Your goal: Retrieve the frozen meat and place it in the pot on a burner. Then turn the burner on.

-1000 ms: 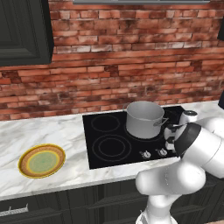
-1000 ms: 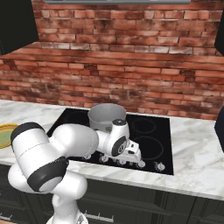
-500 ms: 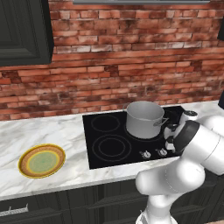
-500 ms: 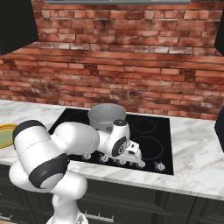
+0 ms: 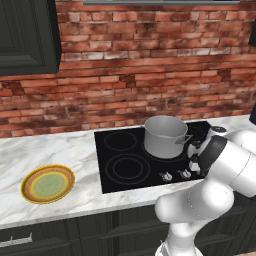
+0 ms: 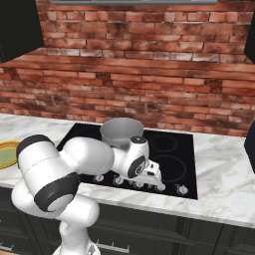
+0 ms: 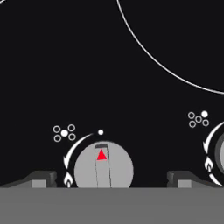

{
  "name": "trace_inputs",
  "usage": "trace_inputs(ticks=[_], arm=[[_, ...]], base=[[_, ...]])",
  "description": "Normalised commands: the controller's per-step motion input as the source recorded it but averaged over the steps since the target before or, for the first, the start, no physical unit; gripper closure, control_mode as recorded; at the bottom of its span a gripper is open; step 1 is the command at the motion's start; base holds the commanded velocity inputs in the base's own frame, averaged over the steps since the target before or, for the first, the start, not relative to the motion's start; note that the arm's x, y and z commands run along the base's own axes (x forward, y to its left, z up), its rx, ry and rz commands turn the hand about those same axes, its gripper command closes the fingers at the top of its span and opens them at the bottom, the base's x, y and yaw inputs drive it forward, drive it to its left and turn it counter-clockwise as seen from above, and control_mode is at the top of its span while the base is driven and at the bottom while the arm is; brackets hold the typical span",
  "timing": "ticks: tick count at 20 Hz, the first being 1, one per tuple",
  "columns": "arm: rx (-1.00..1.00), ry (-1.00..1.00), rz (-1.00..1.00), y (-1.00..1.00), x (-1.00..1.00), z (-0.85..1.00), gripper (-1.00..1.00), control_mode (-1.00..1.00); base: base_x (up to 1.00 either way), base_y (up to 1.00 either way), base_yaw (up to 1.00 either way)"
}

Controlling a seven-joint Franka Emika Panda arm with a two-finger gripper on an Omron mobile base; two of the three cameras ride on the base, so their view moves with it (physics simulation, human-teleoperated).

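Barely shifted since a second ago, my gripper (image 7: 111,178) hangs fingers apart over a knob (image 7: 103,165) marked with a red triangle, flame icon beside; the pot (image 5: 165,136) sits on the centre burner.

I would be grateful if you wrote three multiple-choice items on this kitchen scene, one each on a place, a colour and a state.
1. Where does the pot stand?
A. on the centre burner of the cooktop
B. on the marble counter beside the plate
C. inside the dark cabinet

2. What colour is the arrow on the knob between the fingertips?
A. blue
B. red
C. green

3. How is the tool set?
A. shut on the knob
B. shut on the pot's handle
C. open, a fingertip on each side of the knob

Answers: 1 A, the pot sits at the cooktop's centre, far from the plate; 2 B, the hand view shows a red triangle; 3 C, the fingertips stand wide apart, clear of the knob.
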Motion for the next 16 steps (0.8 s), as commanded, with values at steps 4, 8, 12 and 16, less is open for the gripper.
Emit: trace_inputs(ticks=[4,8,12,16], arm=[[0.04,-0.03,0.0,0.01,0.0,-0.16,-1.0,-1.0],[0.03,-0.02,0.0,0.03,0.0,-0.15,1.0,-1.0],[0.0,0.0,0.0,0.0,0.0,-0.03,1.0,-1.0],[0.0,0.0,0.0,0.0,0.0,0.0,1.0,-1.0]], base=[[0.0,0.0,0.0],[0.0,0.0,0.0],[0.0,0.0,0.0],[0.0,0.0,0.0]])
